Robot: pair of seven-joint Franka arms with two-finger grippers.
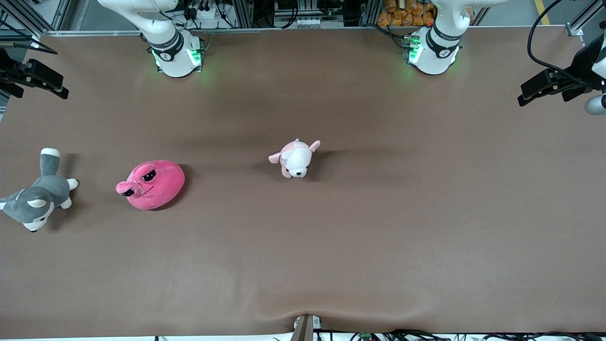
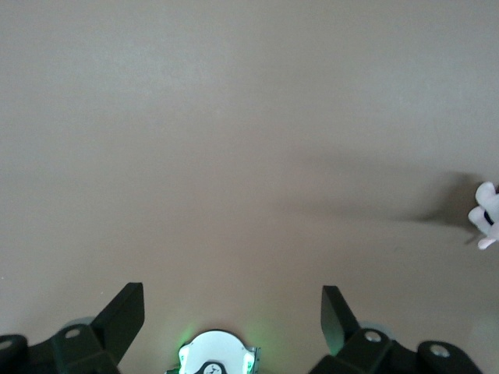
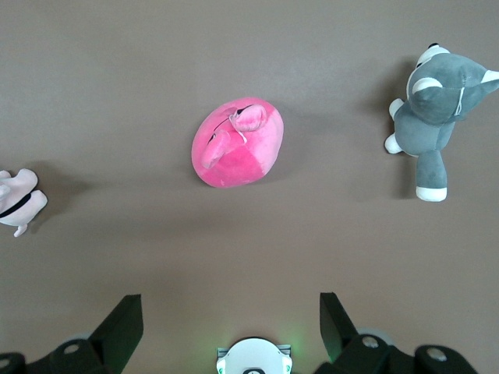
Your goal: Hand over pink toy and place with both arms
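Observation:
The pink toy (image 1: 151,184) is a round hot-pink plush with sleepy black eyes, lying on the brown table (image 1: 378,227) toward the right arm's end. In the right wrist view the pink toy (image 3: 238,142) lies well below the right gripper (image 3: 230,304), which hangs open and empty high above the table. My left gripper (image 2: 231,300) is also open and empty, high over bare table. Both grippers show in the front view; the arms' bases (image 1: 175,52) (image 1: 433,49) appear there too.
A pale pink-and-white plush puppy (image 1: 296,158) lies mid-table, its edge showing in both wrist views (image 2: 485,216) (image 3: 17,201). A grey-and-white plush dog (image 1: 38,196) (image 3: 437,109) lies by the table edge at the right arm's end. The black grippers hang over the table.

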